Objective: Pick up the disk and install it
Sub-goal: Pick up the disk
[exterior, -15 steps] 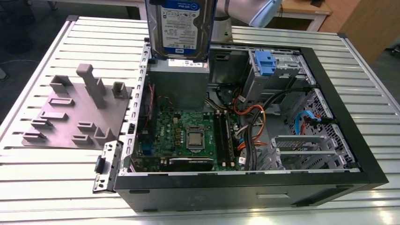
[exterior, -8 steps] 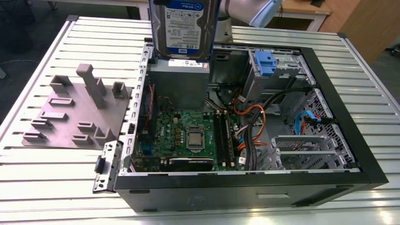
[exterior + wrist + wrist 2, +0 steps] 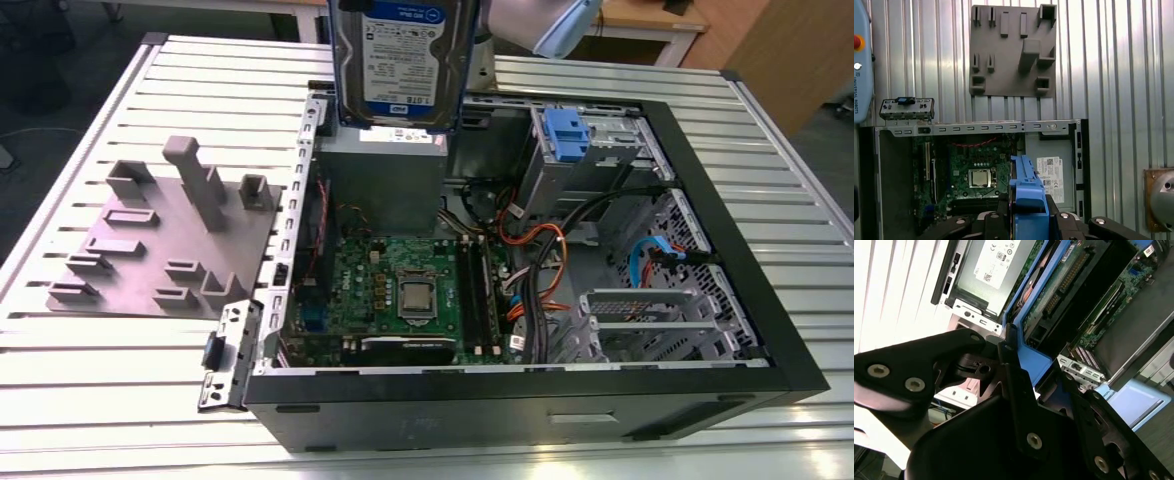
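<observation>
An open computer case [image 3: 534, 400] lies on the slatted table [image 3: 107, 390] beside a grey fixture plate [image 3: 147, 250].

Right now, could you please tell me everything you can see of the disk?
The disk is a flat silver drive with a white-and-blue label on its face, blue plastic rails along its edges and a green circuit board underneath. It hangs upright above the open computer case, over the grey power-supply box. The gripper is shut on it, black fingers against its rails.
</observation>
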### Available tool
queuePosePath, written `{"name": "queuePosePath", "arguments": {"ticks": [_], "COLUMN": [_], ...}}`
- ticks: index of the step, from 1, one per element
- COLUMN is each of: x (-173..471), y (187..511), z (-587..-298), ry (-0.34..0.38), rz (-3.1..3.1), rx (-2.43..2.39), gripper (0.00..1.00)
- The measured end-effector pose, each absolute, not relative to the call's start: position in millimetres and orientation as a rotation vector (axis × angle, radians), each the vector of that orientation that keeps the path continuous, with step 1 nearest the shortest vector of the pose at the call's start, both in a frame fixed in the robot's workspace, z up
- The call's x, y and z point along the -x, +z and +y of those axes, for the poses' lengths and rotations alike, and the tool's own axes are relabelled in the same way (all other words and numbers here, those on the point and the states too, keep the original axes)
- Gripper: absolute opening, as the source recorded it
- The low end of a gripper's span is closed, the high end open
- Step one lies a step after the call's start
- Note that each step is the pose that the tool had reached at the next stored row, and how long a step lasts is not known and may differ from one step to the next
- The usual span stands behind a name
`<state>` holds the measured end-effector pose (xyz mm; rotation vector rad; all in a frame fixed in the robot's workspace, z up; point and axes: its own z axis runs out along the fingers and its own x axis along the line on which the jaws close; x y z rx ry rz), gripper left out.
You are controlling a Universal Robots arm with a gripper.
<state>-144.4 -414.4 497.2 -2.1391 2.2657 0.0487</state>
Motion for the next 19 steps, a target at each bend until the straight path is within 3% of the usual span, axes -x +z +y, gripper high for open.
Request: {"name": "queuePosePath", "arguments": {"ticks": [19], "x": [128.7], "y": [497.1], "z": [-414.4], "ry": [0.049], "rz": [2.266], "rx": [2.139], "gripper": [0.36]}}
